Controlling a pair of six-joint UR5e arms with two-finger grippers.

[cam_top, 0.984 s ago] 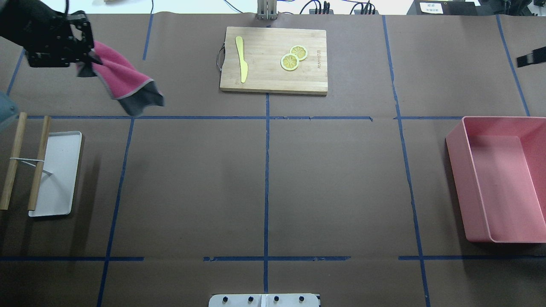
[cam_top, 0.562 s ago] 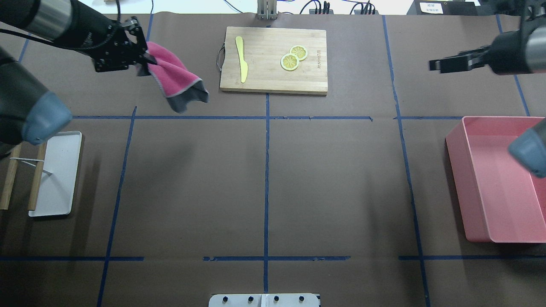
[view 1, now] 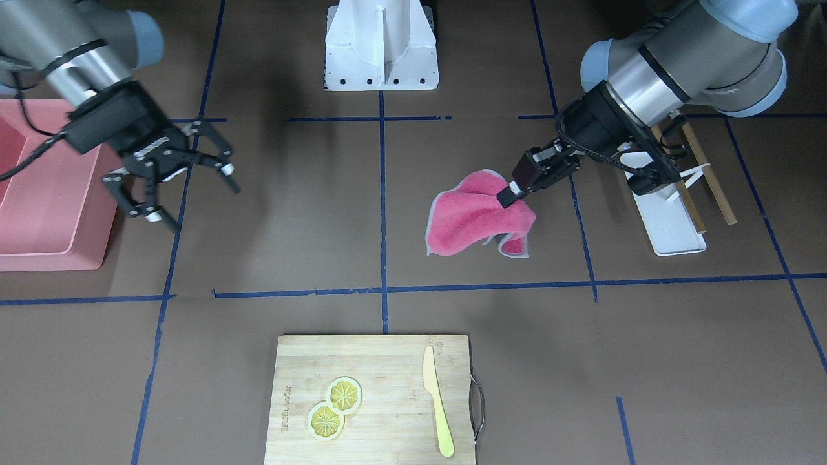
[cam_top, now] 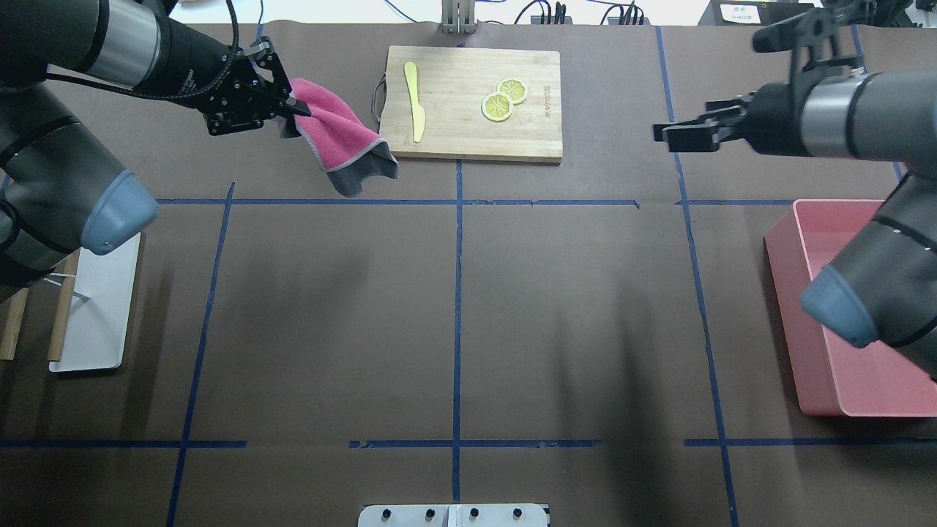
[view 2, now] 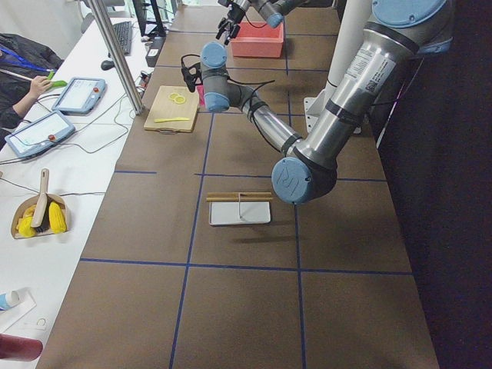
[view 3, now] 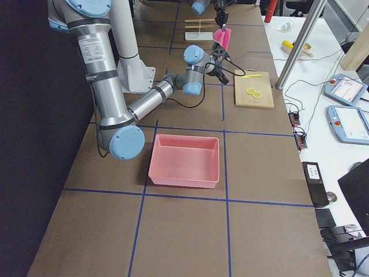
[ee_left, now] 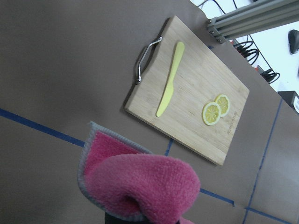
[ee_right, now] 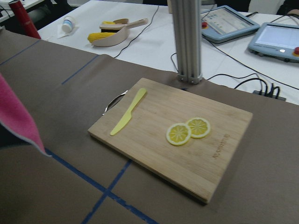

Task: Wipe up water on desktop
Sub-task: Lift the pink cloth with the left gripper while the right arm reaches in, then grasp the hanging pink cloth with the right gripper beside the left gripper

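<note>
The desktop (cam_top: 571, 307) is dark brown with blue tape lines; I see no water on it. My left gripper (cam_top: 293, 110) is shut on a pink cloth with a grey edge (cam_top: 340, 139). The cloth hangs in the air just left of the cutting board. In the front-facing view the left gripper (view 1: 510, 194) pinches the cloth (view 1: 475, 216) at its upper right corner. The cloth fills the bottom of the left wrist view (ee_left: 140, 186). My right gripper (view 1: 187, 194) is open and empty, above the desktop beside the pink bin. It also shows in the overhead view (cam_top: 659, 133).
A bamboo cutting board (cam_top: 476, 102) at the far middle carries a yellow knife (cam_top: 414, 99) and two lemon slices (cam_top: 504, 99). A pink bin (cam_top: 783, 293) stands at the right edge. A white tray (cam_top: 95, 322) with a wooden rack lies at the left edge.
My left gripper carried the cloth rightward, from the far left corner to beside the cutting board. My right arm came in from the right and moved its open gripper leftward.
</note>
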